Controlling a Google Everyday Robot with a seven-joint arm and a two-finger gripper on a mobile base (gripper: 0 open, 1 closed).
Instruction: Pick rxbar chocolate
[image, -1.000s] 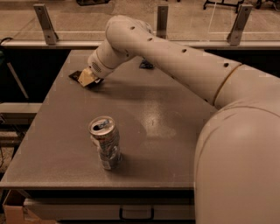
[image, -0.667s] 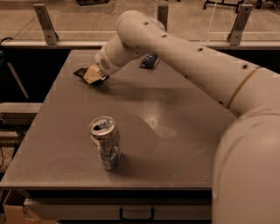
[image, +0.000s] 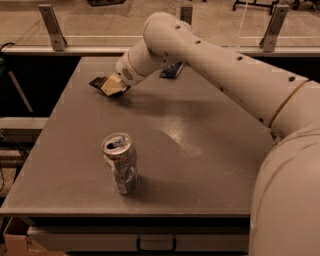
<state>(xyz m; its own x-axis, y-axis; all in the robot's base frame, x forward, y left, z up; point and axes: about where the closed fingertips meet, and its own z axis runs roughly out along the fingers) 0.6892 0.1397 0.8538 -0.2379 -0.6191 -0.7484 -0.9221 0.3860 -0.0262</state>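
My gripper is over the far left part of the grey table, at the end of the white arm that reaches in from the right. Its tan fingers are closed on a flat dark bar, the rxbar chocolate. The bar's dark end sticks out to the left of the fingers, just above the tabletop. The other end of the bar shows at the lower right of the fingers.
A silver drink can stands upright near the table's front left. A crumpled blue wrapper packet lies at the far edge, partly behind the arm. Metal rail posts stand beyond the table. The arm's large body fills the right side.
The gripper has shifted a little to the right and away, and the dark bar has moved along with it. The can and the blue packet have not moved.
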